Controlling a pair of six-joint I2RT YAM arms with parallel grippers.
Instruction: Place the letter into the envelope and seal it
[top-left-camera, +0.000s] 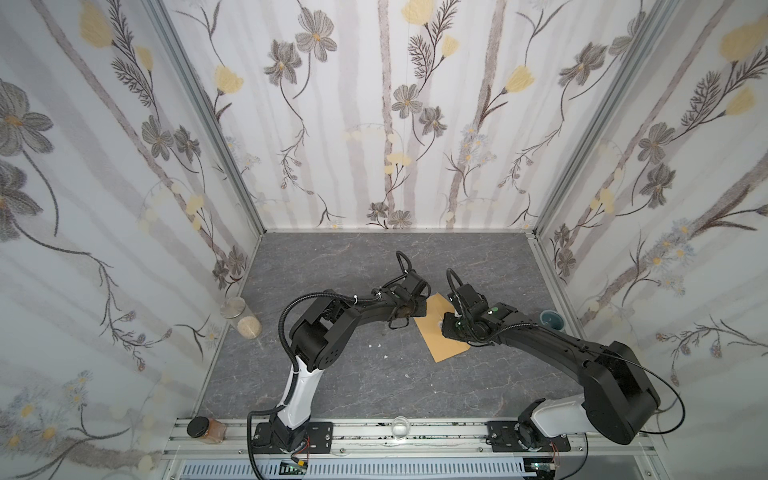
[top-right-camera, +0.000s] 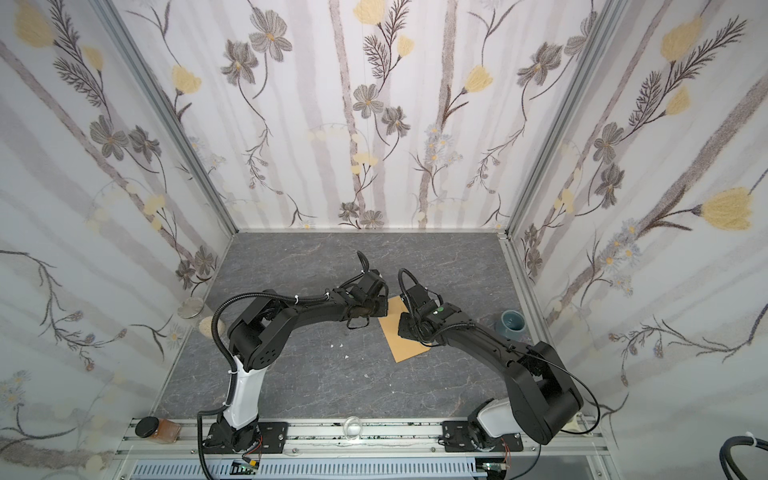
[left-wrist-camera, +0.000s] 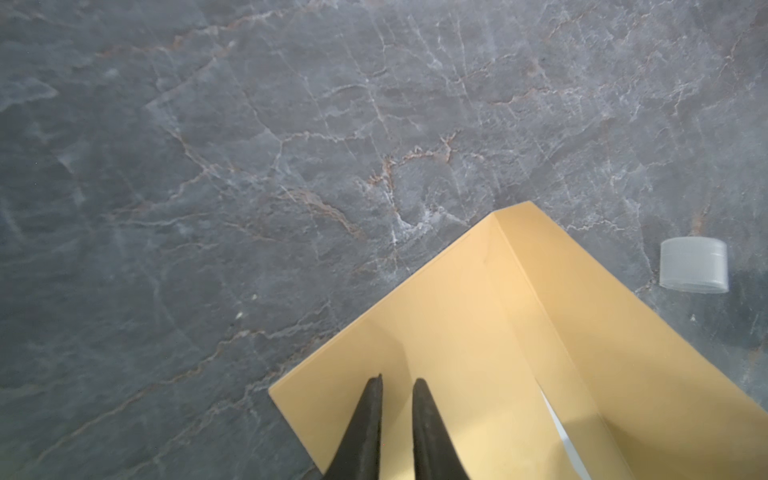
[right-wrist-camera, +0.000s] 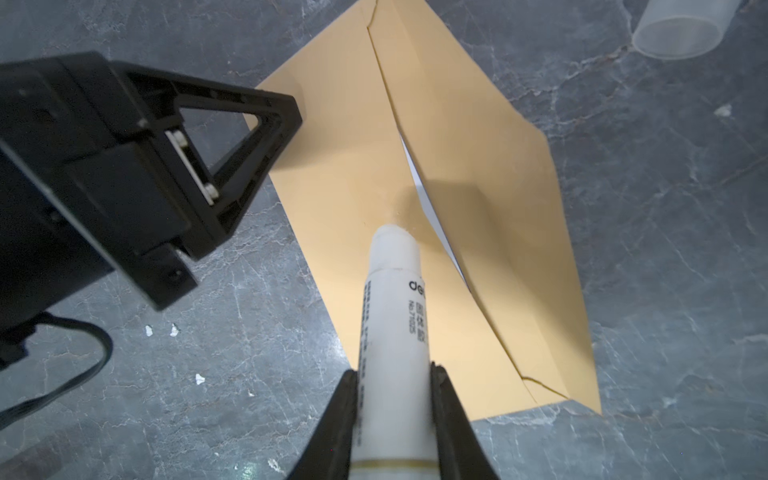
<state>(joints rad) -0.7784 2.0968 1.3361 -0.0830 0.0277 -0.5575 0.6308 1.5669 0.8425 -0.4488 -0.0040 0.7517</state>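
Both top views: my arms (top-left-camera: 365, 311) bent inward over envelope (top-left-camera: 436, 343) (top-right-camera: 405, 345), flat at centre of table (top-left-camera: 374, 386), lying 11-to-5 o'clock.
Left wrist: left gripper (left-wrist-camera: 397, 380) slightly apart, empty, above envelope's body.
Right wrist: right gripper (right-wrist-camera: 392, 368) clamps glue stick (right-wrist-camera: 392, 291), tip at flap; letter (right-wrist-camera: 419, 183) shows white inside.
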